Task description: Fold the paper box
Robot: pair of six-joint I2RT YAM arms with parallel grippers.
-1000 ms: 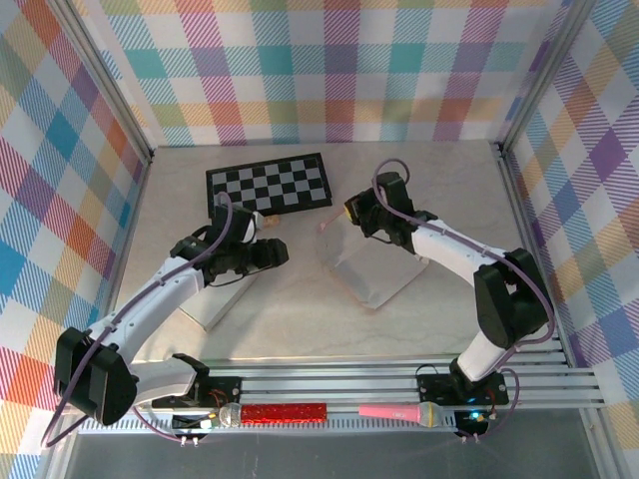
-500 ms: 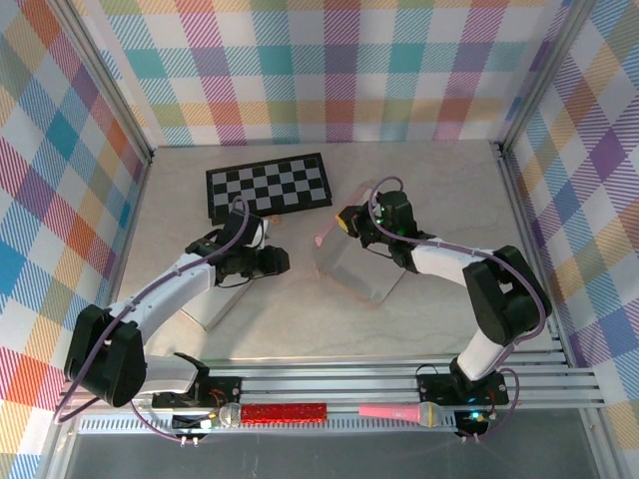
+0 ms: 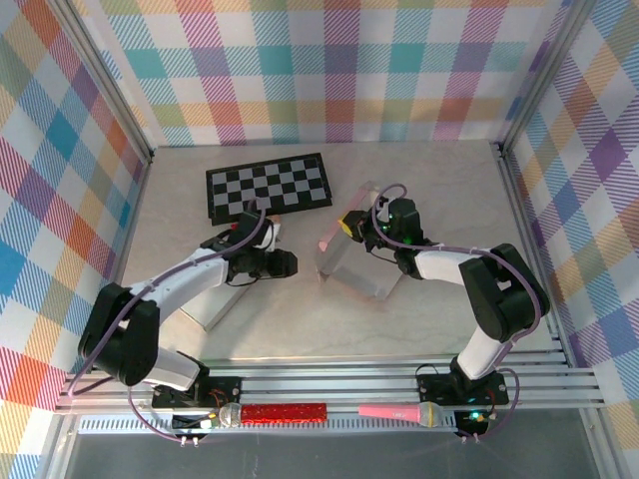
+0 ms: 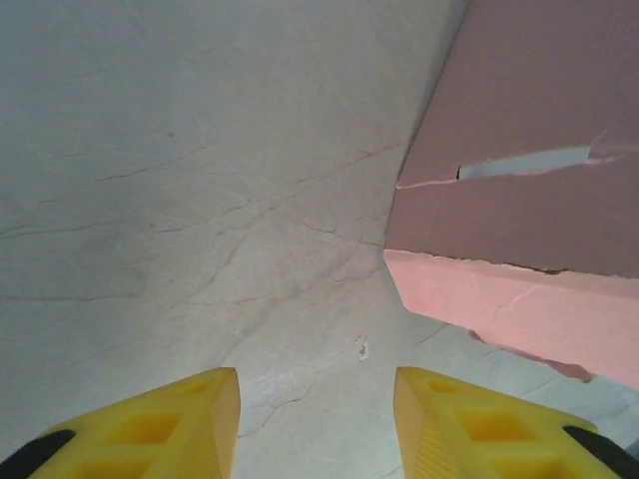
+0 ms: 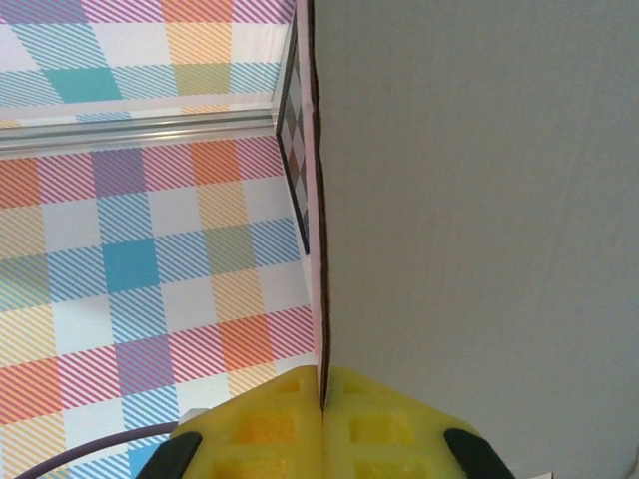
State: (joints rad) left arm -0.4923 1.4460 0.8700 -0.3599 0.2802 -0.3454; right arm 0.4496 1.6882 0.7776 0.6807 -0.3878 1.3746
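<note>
While the right arm rises from its base at the near edge, bends sharply at the elbow on the right side of the table (image 3: 300, 324) and runs its forearm leftward toward the middle, the right gripper (image 3: 350, 224) sits at the far upper edge of the paper box (image 3: 351, 267). The box stands near the table's centre, just in front of the chessboard (image 3: 268, 185) and apart from it, with one pink-edged panel lifted at a slant. From the right wrist camera the right gripper (image 5: 322, 391) has its yellow fingers (image 5: 265, 414) pressed together on the thin edge of that panel, so the jaws are clamped on the paper box (image 5: 479, 200), whose grey face fills the right side, with a strip of the chessboard (image 5: 293, 130) behind the edge. The left arm sweeps from its base at the near left in a long low curve up and to the right, its wrist turned so that the left gripper (image 3: 281, 264) points across the table at the box's left side, near it but not touching. In the left wrist view the left gripper (image 4: 318, 399) hovers low over the bare marbled table (image 4: 180, 150) with its two yellow fingers (image 4: 185, 414) spread wide apart and nothing between them. The paper box (image 4: 519, 190) lies ahead and to the right, showing a pink side wall with a torn slit in it and a paler pink flap below.
</note>
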